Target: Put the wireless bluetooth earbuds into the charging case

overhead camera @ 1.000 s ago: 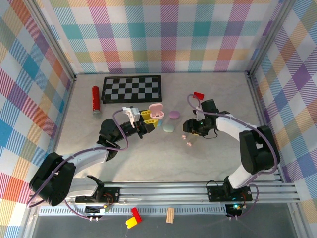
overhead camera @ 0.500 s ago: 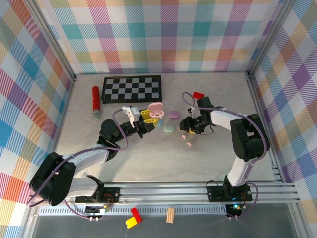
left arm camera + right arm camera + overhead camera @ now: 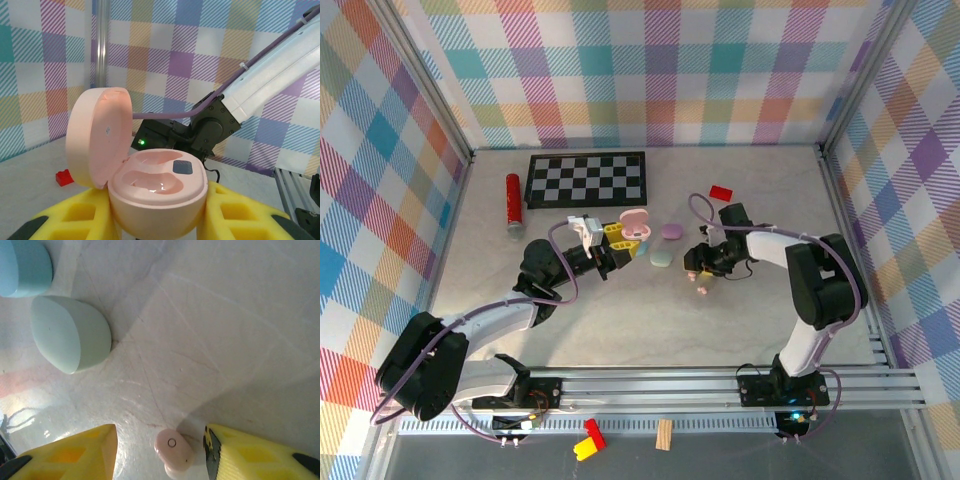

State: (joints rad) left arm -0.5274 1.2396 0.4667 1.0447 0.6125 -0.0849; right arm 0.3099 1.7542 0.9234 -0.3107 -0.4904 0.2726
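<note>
- A pale marbled table (image 3: 620, 320) lies inside plaid-patterned walls, seen from above. Two arms reach in from its near edge.
- A black-and-white checkerboard (image 3: 586, 179) lies flat, well beyond the left jaws and towards the back wall.
- The left gripper (image 3: 618, 240) has its yellow-padded jaws clamped on the base of a pink charging case (image 3: 156, 186), one pad on each side.
- The case sits upright between those jaws. Its lid is hinged open to the left, and both moulded wells look empty.
- The right gripper (image 3: 160, 455) points down at the table with its yellow jaws apart and holding nothing.
- A closed pale green case (image 3: 71, 340) lies on the table ahead of the right jaws and off to their left. It is apart from them, and a pale blue case (image 3: 22, 264) lies just past it.
- A small red block (image 3: 721, 192) lies well behind the right jaws.
- A pink earbud (image 3: 173, 454) lies on the table in the gap between the right jaws. It sits nearer the right-hand pad, and the other pad is clear of it.
- A second pink earbud (image 3: 701, 290) lies on the table just on the near side of those jaws.
- The step in hand appears to be picking up the first pink earbud.
- The next move probably calls for centring the jaws on it and closing gently. The earbud then needs carrying across to an empty well in the held case.
</note>
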